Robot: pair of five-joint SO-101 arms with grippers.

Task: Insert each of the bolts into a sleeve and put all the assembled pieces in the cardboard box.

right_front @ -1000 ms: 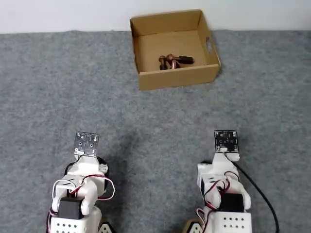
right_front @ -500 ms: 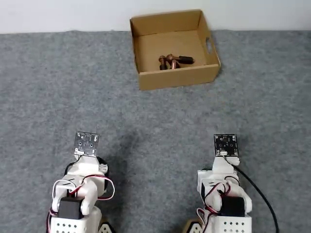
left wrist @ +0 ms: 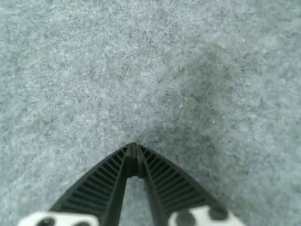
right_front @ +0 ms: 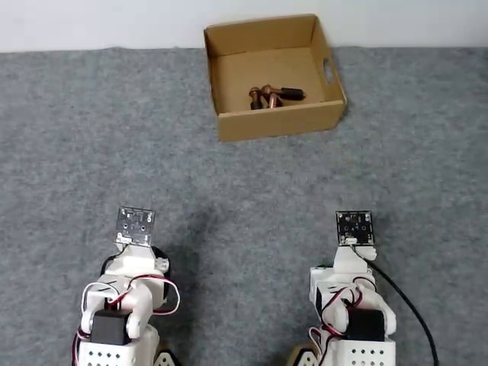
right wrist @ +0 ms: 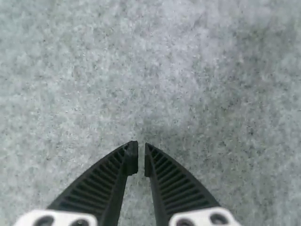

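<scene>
resting in the cardboard box (right_front: 276, 122), assembled pieces (right_front: 271, 96) cluster together.

Both arms (right_front: 126, 305) rest folded, left gripper (left wrist: 136, 159) and right gripper (right wrist: 141, 161) closed.

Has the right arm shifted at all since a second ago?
Yes. In the high view the right arm has drawn back toward its base, away from the cardboard box. That move was already over half a second ago.
</scene>
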